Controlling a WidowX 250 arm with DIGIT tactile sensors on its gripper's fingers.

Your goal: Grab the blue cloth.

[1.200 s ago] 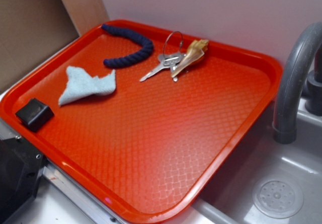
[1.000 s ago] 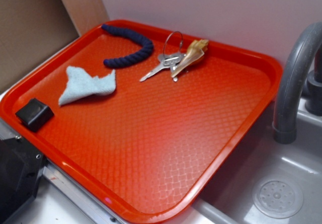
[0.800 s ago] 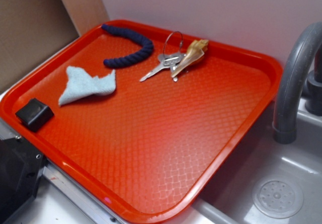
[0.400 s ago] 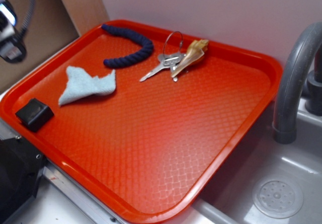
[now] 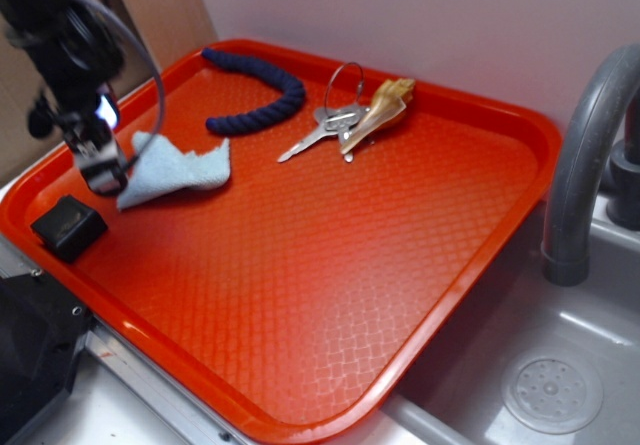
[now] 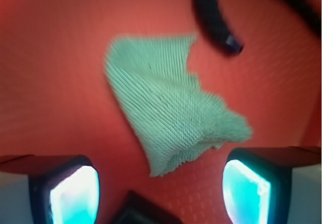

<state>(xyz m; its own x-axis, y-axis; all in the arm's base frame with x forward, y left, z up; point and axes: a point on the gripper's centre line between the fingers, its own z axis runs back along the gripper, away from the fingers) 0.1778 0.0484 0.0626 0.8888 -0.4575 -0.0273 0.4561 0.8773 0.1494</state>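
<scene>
The arm, absent from the exterior view at first and seen only at the upper left corner shortly after, was brought in over the tray's (image 5: 520, 125) left side, and the gripper (image 5: 100, 170) was placed above the cloth's (image 5: 175, 170) left edge, jaws apart.

Oblique overview; wrist close-up overhead

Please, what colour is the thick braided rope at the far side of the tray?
Dark navy blue. The rope shows best in the exterior view, curved on the orange tray.
</scene>
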